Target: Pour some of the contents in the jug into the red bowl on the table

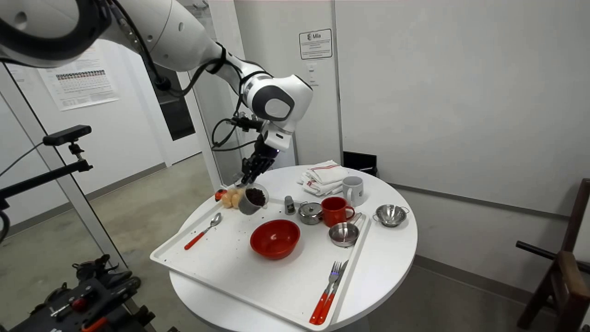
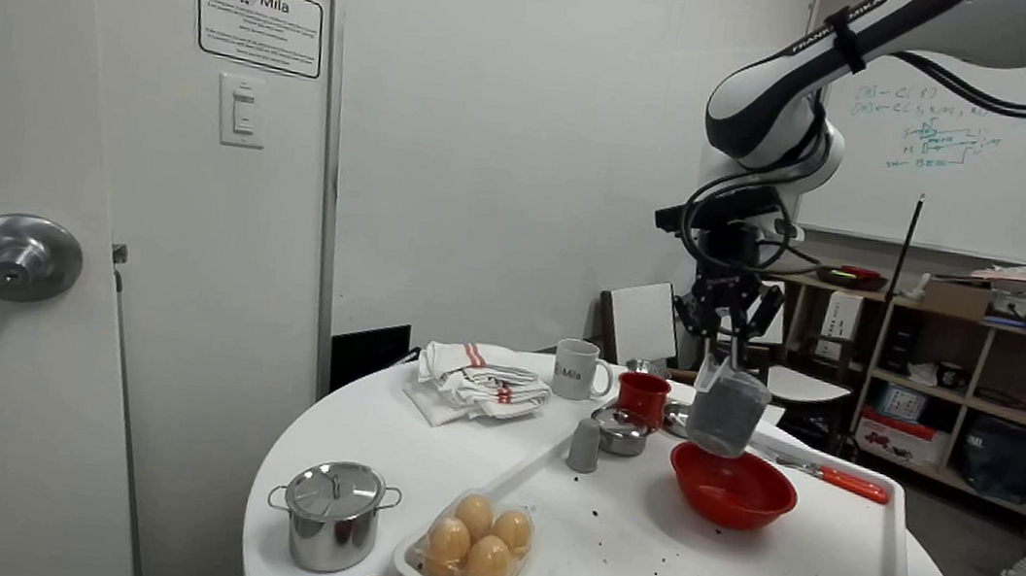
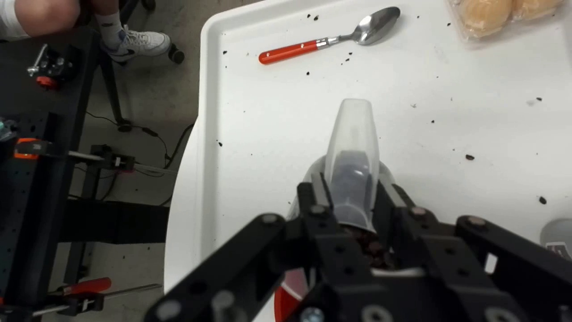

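The jug is a translucent greyish plastic cup [image 1: 249, 205] with dark small pieces inside [image 1: 256, 197]. It also shows in an exterior view [image 2: 728, 417]. My gripper [image 3: 354, 192] is shut on the jug's upright clear handle [image 3: 355, 129], one finger on each side. The jug hangs tilted above the white tray, its mouth partly turned sideways. The wide red bowl [image 1: 275, 242] stands on the tray beside and below the jug; it also shows in an exterior view [image 2: 732, 496]. In the wrist view only a piece of the bowl [image 3: 284, 305] shows; the gripper hides the rest.
On the white tray [image 1: 216, 267] lie a spoon [image 1: 203, 232], a fork and knife [image 1: 329, 293], packed eggs [image 2: 481, 548] and scattered dark crumbs. A grey shaker [image 2: 584, 445], lidded pot [image 1: 310, 213], red mug [image 1: 335, 211] and steel pan [image 1: 344, 235] stand near the bowl.
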Action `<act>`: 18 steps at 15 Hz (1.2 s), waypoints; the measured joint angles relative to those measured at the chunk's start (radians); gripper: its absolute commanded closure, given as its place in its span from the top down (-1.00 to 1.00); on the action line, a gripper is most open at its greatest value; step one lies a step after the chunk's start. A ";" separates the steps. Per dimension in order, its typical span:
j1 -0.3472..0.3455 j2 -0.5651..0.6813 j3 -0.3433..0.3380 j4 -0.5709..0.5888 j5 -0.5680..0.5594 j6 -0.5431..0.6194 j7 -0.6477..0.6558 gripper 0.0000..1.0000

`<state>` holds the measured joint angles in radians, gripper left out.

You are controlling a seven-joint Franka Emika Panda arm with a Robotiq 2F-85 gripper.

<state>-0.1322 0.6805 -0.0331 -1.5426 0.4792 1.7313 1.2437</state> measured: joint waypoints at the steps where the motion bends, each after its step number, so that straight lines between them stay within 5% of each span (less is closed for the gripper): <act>1: -0.008 0.003 0.001 0.003 0.016 -0.010 -0.032 -0.75; 9: -0.080 0.009 0.003 0.011 0.169 -0.133 -0.247 -0.75; 18: -0.105 0.036 -0.024 0.024 0.278 -0.244 -0.322 -0.75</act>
<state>-0.2373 0.7167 -0.0569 -1.5184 0.7569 1.4876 0.9213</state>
